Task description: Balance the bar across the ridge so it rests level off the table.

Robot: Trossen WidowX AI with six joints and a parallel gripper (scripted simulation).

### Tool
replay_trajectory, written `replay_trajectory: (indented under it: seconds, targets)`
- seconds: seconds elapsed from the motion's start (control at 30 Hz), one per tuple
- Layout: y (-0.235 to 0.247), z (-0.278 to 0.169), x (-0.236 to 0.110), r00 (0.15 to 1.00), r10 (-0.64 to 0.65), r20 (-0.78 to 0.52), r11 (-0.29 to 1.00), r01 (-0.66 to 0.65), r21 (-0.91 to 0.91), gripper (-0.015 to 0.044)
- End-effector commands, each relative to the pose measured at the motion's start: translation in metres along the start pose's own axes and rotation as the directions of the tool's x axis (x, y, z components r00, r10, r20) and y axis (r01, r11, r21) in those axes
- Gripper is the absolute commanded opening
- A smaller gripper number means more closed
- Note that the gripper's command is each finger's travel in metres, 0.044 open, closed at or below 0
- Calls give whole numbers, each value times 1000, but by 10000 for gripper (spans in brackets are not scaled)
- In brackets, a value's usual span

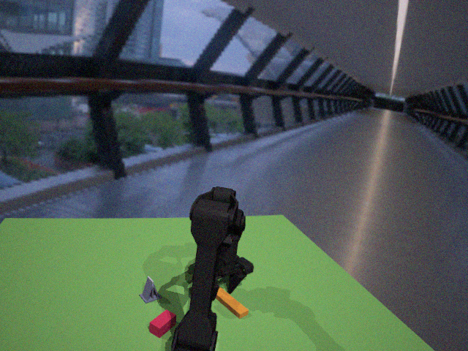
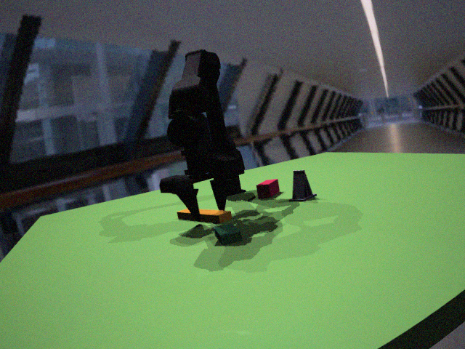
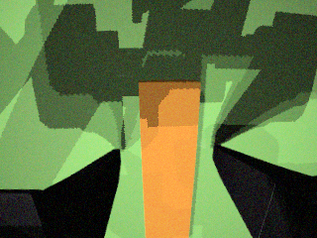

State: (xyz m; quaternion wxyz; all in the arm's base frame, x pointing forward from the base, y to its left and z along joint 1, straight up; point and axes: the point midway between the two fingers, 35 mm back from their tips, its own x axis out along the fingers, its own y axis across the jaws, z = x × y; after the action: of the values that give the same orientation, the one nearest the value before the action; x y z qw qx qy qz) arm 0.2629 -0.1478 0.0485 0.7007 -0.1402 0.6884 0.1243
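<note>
Gripper down low over orange bar, fingers wide apart, one each side of bar, nothing clamped between them. Wrist view: bar runs straight up middle, green gap showing on both sides between it and fingers. Bar lies flat on green table. Grey ridge stands well apart from bar, upright on table. Red block near arm's base. Dark green block just beside bar, in shadow.
</note>
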Motion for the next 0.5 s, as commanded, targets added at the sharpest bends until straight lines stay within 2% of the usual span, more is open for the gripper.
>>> replay_trajectory:
  seconds: [0.0, 0.13, 0.43, 0.47]
  targets:
    - [0, 0, 0, 1000, 0, 0, 1000, 0, 0, 262]
    - [0, 0, 0, 1000, 0, 0, 1000, 0, 0, 157]
    - [0, 0, 0, 1000, 0, 0, 1000, 0, 0, 97]
    - [0, 0, 0, 1000, 0, 0, 1000, 0, 0, 71]
